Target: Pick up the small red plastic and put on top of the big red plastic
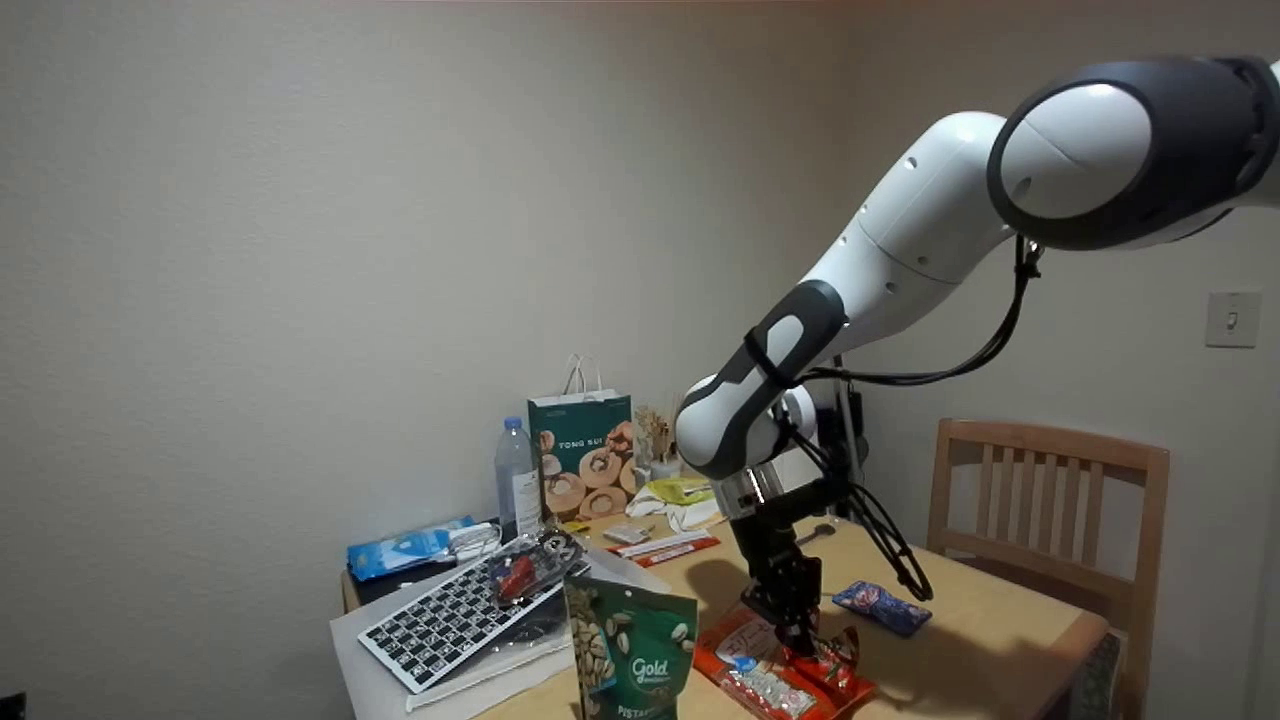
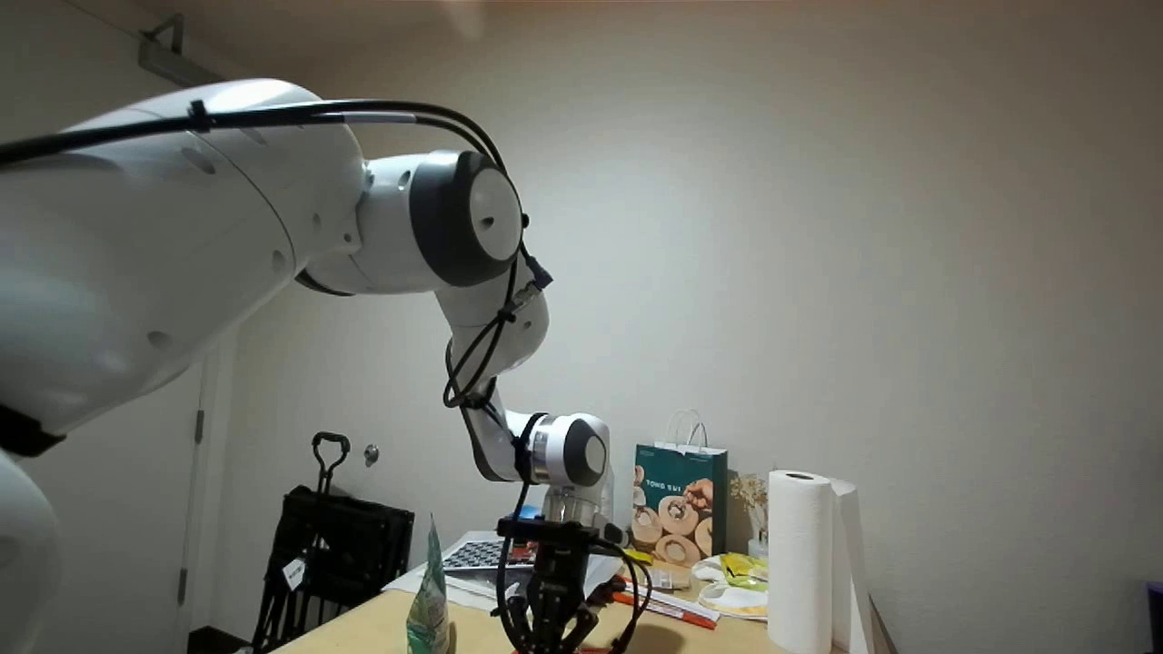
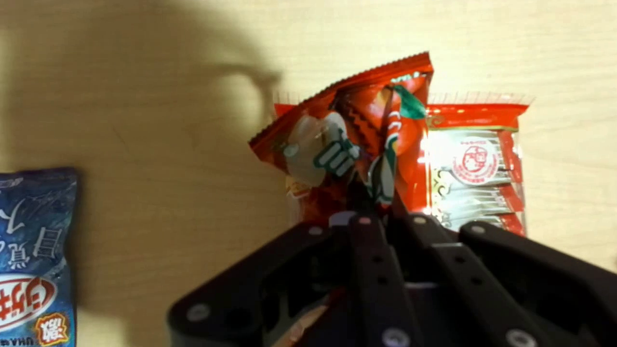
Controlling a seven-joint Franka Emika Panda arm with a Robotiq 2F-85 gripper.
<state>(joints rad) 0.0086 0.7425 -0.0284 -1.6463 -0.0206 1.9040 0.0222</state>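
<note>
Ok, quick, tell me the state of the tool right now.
Tool: closed, holding the small red packet, its film bunched in the grip, over the big red packet; whether the packets touch cannot be told.

Green TONG SUI paper bag [image 1: 583,455] and Gold pistachio pouch [image 1: 637,650] stand upright at a wooden counter [image 1: 990,615].
A blue-capped bottle [image 1: 517,480] stands beside the bag; a clear packet [image 1: 537,568] lies across a keyboard [image 1: 445,617]. A blue UHA packet [image 3: 36,260] lies flat, a paper-towel roll [image 2: 800,563] stands upright, and a slatted wooden chair [image 1: 1055,445] sits near the counter's edge.
</note>
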